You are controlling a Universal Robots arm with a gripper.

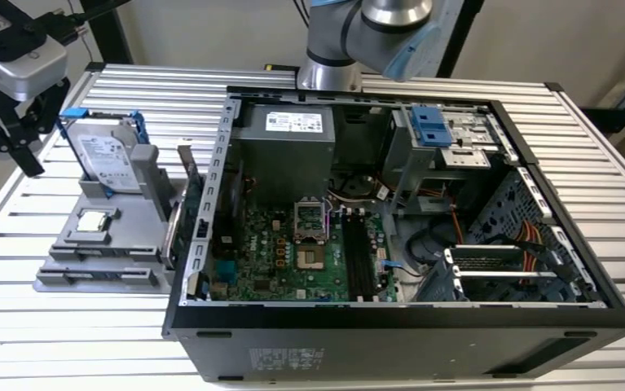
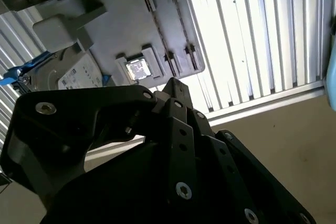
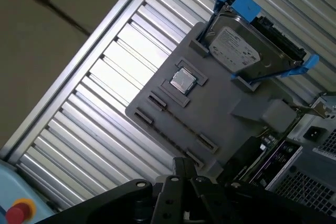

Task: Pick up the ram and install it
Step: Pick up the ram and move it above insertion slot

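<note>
Exterior view, table [image 1: 573,187]: silvery slatted top with an open PC case [image 1: 399,334] on it, pale wall behind.
Exterior view, holder [image 1: 94,248]: grey, just beside the case on the exterior view's left. It carries the drive [image 1: 106,155] and the CPU [image 1: 94,220].
Exterior view, ram [image 1: 178,228]: looks like the two long thin sticks in the slots at the holder's front, not 100% sure.
Exterior view, gripper [image 1: 6,134]: at the exterior view's left edge, well apart from the ram. Jaws closed.
Second wrist view: holder, slats, beige floor [image 2: 294,145].
First wrist view: same slats, plus a black cable [image 3: 68,17] on the floor.
</note>
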